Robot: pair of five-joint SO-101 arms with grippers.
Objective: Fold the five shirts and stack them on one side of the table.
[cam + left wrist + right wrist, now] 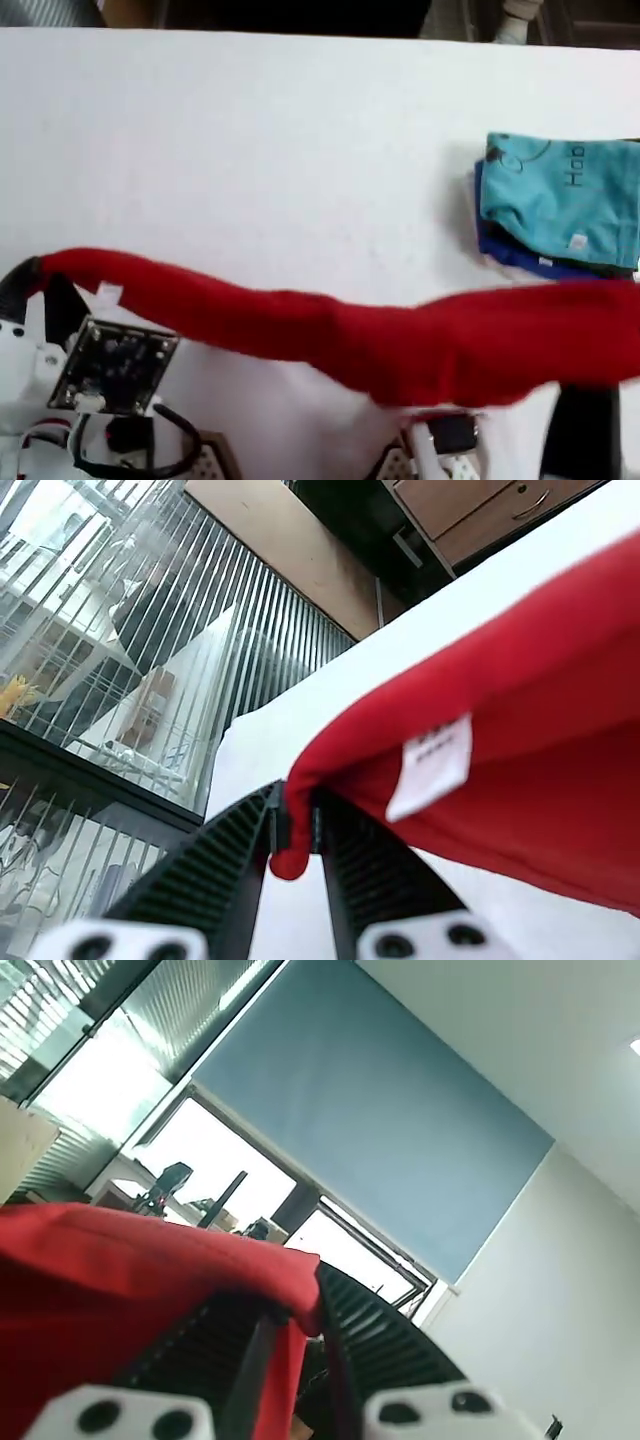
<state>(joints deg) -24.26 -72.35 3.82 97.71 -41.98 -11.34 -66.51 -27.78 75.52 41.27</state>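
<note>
A red shirt (330,330) hangs stretched in a long band above the near part of the white table (250,150). My left gripper (295,830) is shut on the shirt's left corner, close to a white label (432,762); in the high view that gripper (35,272) sits at the left edge. The right gripper (300,1330) is shut on red shirt cloth (90,1280) at the band's other end, off the right edge of the high view. At the right side of the table lies a stack of folded shirts, teal (560,200) on top, blue (510,250) beneath.
The left arm's wrist camera board (110,365) and white body sit at the near left. The arms' bases (440,445) stand at the near edge. A dark post (585,430) rises at the near right. Bare white table stretches from the middle to the far left.
</note>
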